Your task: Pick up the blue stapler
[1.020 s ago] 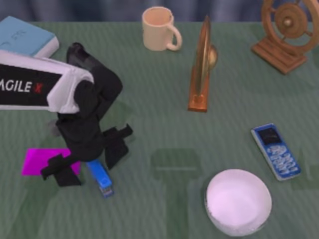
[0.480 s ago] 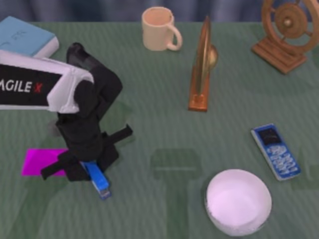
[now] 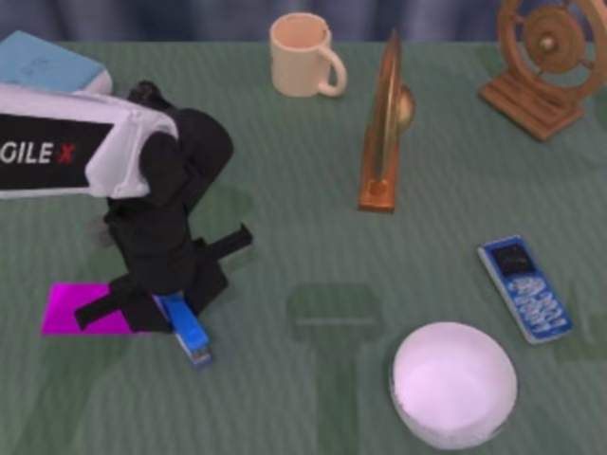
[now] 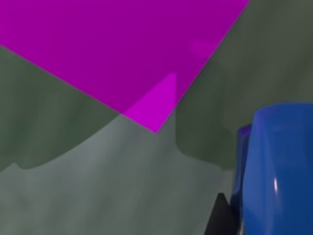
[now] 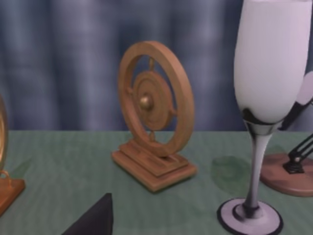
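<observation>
Left gripper (image 3: 171, 305) sits low at the desk's left front, its jaws pressed in on the far end of the stapler (image 3: 190, 334); the grey tip pokes out toward the front edge. From the wrist camera the blue body (image 4: 276, 171) fills one corner, tight against a dark finger. So the grasp looks made; what I can't tell is whether the stapler has left the desk (image 3: 313, 190) at all. The lift seems to be what is left.

Just beside the gripper lies a flat magenta patch (image 3: 71, 308), too thin to snag anything. A book (image 3: 47, 64) lies at the far left, behind the arm. Mug (image 3: 302, 55), brass stand (image 3: 384, 123), wooden wheel (image 3: 542, 62), phone (image 3: 524, 288) and white bowl (image 3: 453, 383) all stand well apart, so straight up is free. The right arm is parked out of the top view, and I cannot tell how its gripper stands.
</observation>
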